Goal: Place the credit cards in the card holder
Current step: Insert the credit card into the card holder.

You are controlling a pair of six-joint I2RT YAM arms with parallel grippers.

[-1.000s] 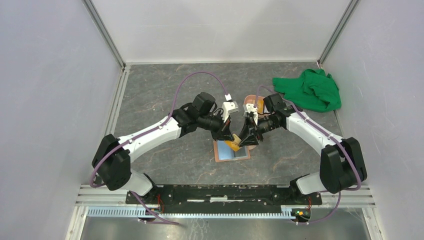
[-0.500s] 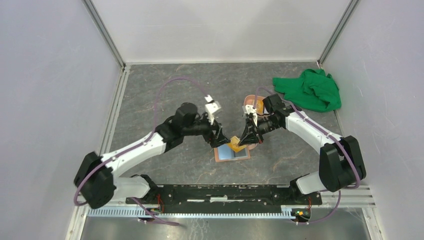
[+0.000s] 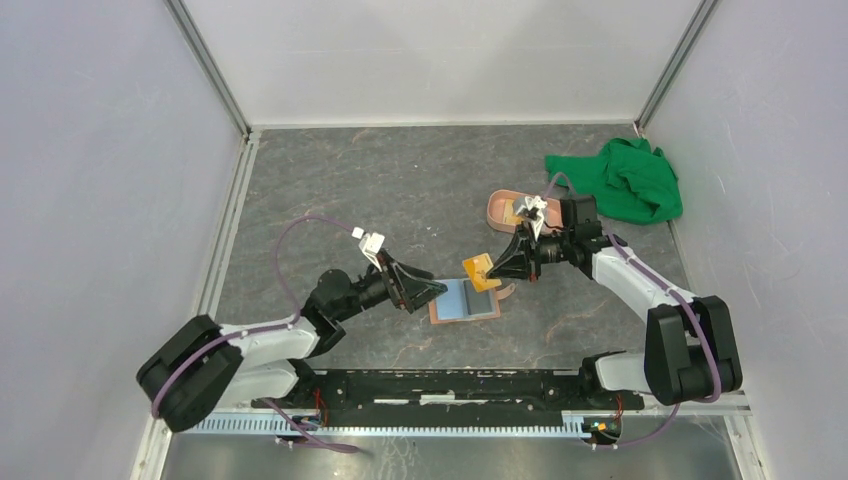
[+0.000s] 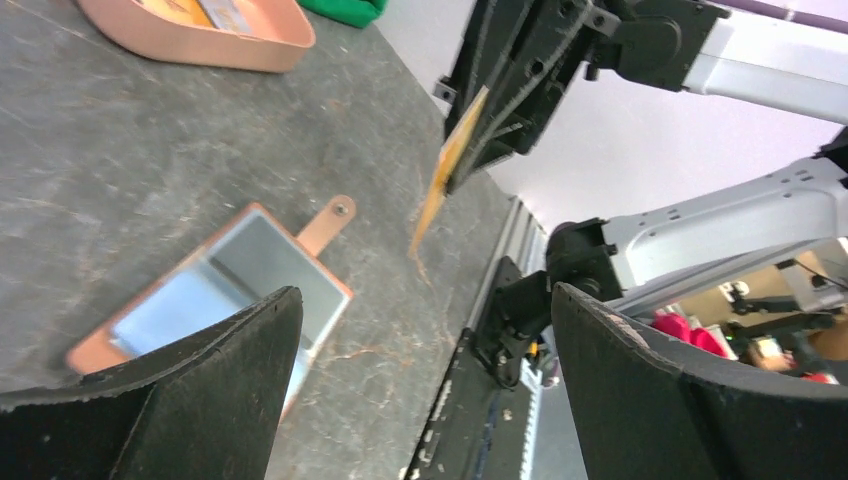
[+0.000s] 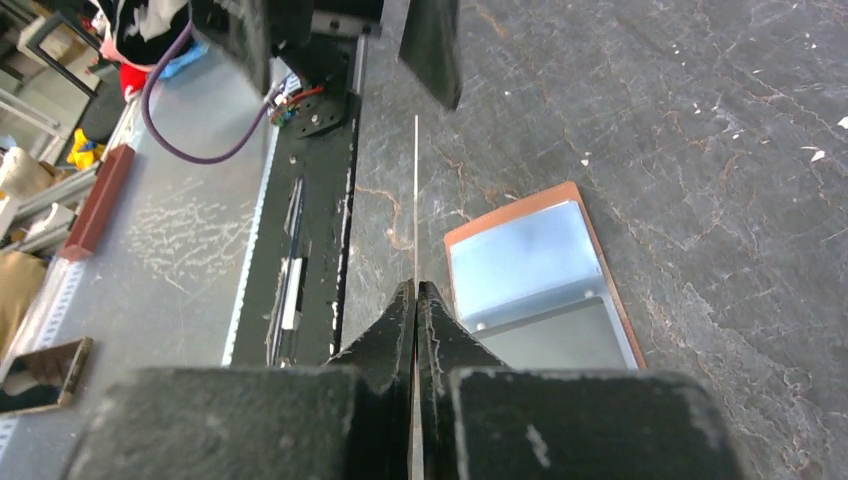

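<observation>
No brand, label or lettering can be read anywhere; the thin orange-yellow plastic credit card is too small in the top view for any print to show, and in the right wrist view the same card is turned edge-on, no more than a pale line. The right jaws are pressed together on one end of that card, the rest sticking out past the tips; it hangs tilted in the air above the dark grey marbled surface, near the far right corner of the tan-brown folding leather-like card holder and, as far as the left wrist view shows, not touching it. The holder lies open and flat on the surface, its snap tab stretched out to one side; its inside reads pale blue and grey, and whether that is a card or only lining cannot be told. The left jaws stand wide apart, holding nothing, high over the surface just left of the holder and pointing towards it. Beyond, a pink oval tray holds more cards – cut off by the top edge of the left wrist view and partly hidden behind the right wrist in the top view, their print illegible; a crumpled green cloth lies near the far right corner.
</observation>
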